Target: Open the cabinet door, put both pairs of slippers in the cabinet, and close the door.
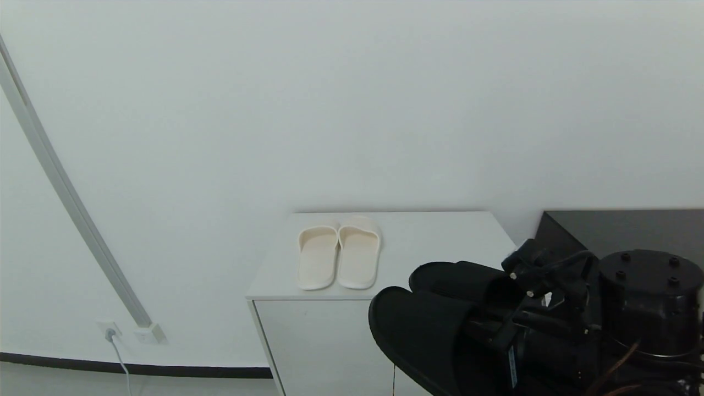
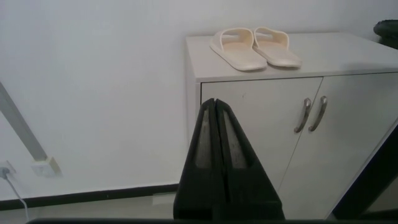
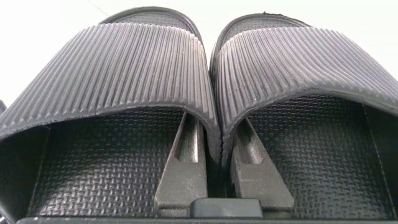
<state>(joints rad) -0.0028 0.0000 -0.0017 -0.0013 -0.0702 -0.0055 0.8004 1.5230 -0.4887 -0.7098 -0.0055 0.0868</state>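
Observation:
A pair of cream slippers lies side by side on top of the white cabinet. Both cabinet doors are closed, their two metal handles meeting at the middle. My right gripper is shut on the pair of black slippers, one finger under each strap, pinching the inner sides together. It holds them raised in front of the cabinet's right front corner. My left gripper is shut and holds nothing, low in front of the left door.
A black piece of furniture stands to the right of the cabinet. On the wall to the left are a slanted grey rail and a socket with a plugged cable. Open floor lies left of the cabinet.

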